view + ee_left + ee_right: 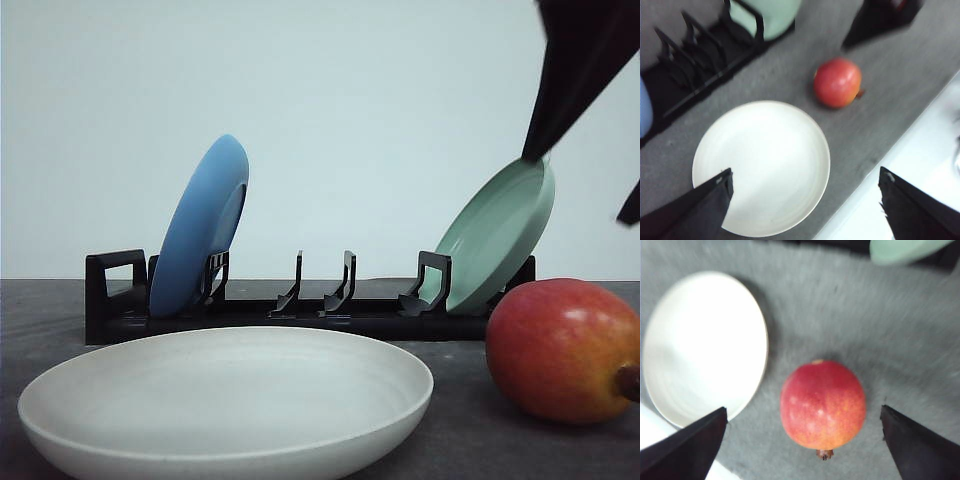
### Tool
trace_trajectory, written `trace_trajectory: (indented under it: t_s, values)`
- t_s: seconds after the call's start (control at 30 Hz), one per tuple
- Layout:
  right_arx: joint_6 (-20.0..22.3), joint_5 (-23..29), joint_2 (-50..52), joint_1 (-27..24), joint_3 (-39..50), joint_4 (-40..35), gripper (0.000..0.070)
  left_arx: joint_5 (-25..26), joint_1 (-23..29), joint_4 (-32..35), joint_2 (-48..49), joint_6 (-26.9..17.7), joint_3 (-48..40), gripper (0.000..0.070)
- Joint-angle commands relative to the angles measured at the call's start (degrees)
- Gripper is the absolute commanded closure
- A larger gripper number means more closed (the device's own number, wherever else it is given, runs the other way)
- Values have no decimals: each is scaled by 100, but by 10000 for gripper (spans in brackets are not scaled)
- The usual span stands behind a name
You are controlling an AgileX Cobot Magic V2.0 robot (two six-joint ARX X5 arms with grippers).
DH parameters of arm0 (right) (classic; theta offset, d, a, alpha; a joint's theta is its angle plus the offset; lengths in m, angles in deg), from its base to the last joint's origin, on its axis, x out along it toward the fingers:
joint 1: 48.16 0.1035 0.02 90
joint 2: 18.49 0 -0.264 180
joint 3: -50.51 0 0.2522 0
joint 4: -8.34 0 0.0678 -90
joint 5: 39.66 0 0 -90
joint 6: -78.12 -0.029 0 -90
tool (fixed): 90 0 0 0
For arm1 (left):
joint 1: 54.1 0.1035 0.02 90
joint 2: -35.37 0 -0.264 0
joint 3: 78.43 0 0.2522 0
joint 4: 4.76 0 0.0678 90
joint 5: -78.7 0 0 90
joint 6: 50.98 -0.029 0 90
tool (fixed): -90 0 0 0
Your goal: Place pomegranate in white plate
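Observation:
The pomegranate (565, 348), red fading to yellow-orange, lies on the dark grey table to the right of the white plate (225, 400). The plate sits empty at the front. My right gripper (802, 409) is open and hovers above the pomegranate (822, 405), with one finger on each side of it and both clear of it. One dark finger (575, 70) comes down from the upper right in the front view. My left gripper (805, 172) is open above the white plate (762, 165), with the pomegranate (837, 82) beyond it.
A black dish rack (300, 310) stands behind the plate. A blue plate (200, 230) leans in its left end and a pale green plate (495, 240) in its right end. A white surface (920, 150) borders the table's near edge.

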Motion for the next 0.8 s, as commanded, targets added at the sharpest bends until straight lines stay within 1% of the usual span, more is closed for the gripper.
trace_trajectory:
  t_s: [0.0, 0.17, 0.3, 0.53, 0.6, 0.77]
  values:
    - [69, 7, -261, 81, -101, -40, 67, 25, -93, 27, 182, 45, 48, 143]
    - [217, 16, -816, 236, -101, -185, 67, 22, -94, 30, 810, 306, -77, 144]
    - [296, 45, -1181, 342, -101, -322, 67, 22, -94, 46, 1304, 412, -472, 144]
    - [432, 477, -1698, 536, -101, -396, 67, 11, -92, 292, 2219, 707, -1473, 145]
    - [473, 576, -1851, 583, -101, -400, 67, 10, -92, 300, 2429, 815, -1638, 145]
    - [488, 584, -2151, 690, -101, -455, 68, 11, -92, 213, 2750, 922, -1731, 145]
